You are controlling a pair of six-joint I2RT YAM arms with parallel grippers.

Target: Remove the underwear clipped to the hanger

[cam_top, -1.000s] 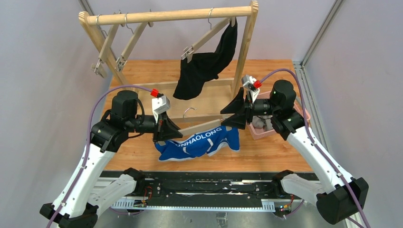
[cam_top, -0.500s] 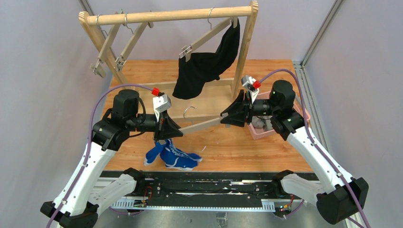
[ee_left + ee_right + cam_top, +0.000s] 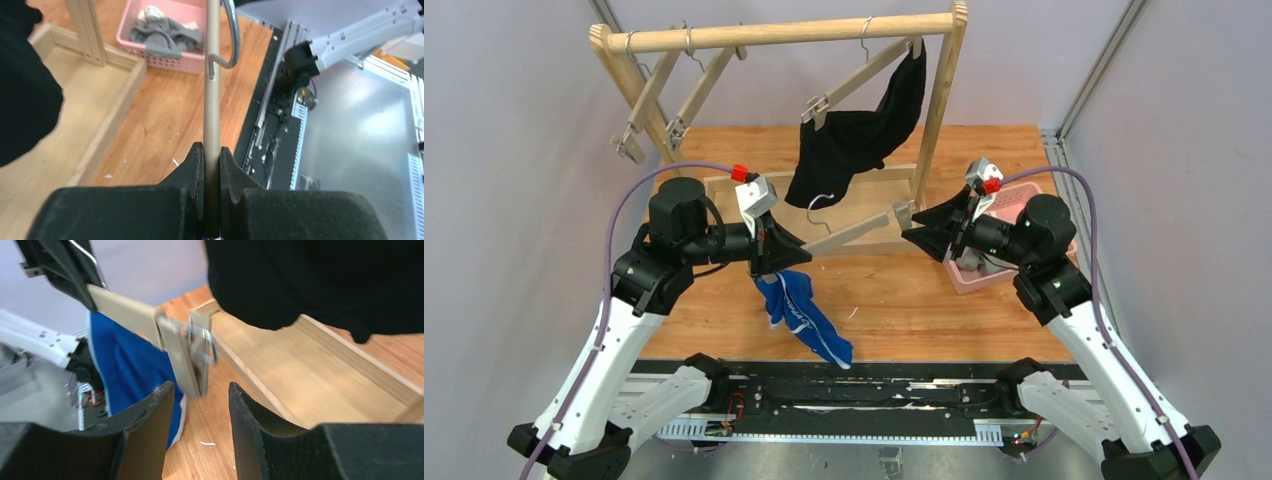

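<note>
My left gripper (image 3: 774, 262) is shut on the left end of a wooden clip hanger (image 3: 854, 236) and holds it above the table. In the left wrist view the bar (image 3: 212, 90) runs straight out from my shut gripper (image 3: 212, 150). The bright blue underwear (image 3: 802, 312) hangs limp from the hanger's left end, with its tip near the table's front edge. My right gripper (image 3: 916, 230) is open and empty, just right of the hanger's bare right clip (image 3: 192, 352). The black underwear (image 3: 854, 140) hangs clipped to a hanger on the rack. The grey-beige underwear (image 3: 165, 34) lies in the pink basket (image 3: 150, 62).
The wooden rack (image 3: 774, 35) stands at the back with two bare hangers (image 3: 652, 105) at its left. Its base frame (image 3: 864, 205) lies under the held hanger. The pink basket (image 3: 984, 278) sits under my right arm. Black rails run along the front edge.
The blue underwear came off the right clip, dropped, and now hangs only from the left end. My right gripper has turned but is still open at the hanger's right end.
</note>
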